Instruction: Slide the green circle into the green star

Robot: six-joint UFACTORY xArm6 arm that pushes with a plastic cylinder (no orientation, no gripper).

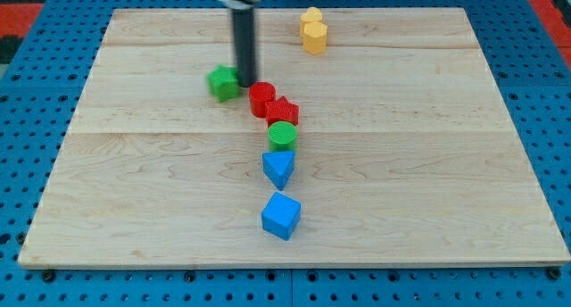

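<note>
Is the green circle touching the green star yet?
No. The green circle sits apart from the green star, with two red blocks between them.

blocked: red circle (pixel 261 97) + red star (pixel 283 111) between green circle (pixel 282 136) | green star (pixel 224 82)

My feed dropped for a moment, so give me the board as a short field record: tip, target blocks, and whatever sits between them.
tip: my tip, between green star and red cylinder
green star, just left of the tip
green circle, lower right of the tip, not at the star
between them: red cylinder, red star-like block
below circle: blue triangle, blue cube
view's top: two yellow blocks
</note>
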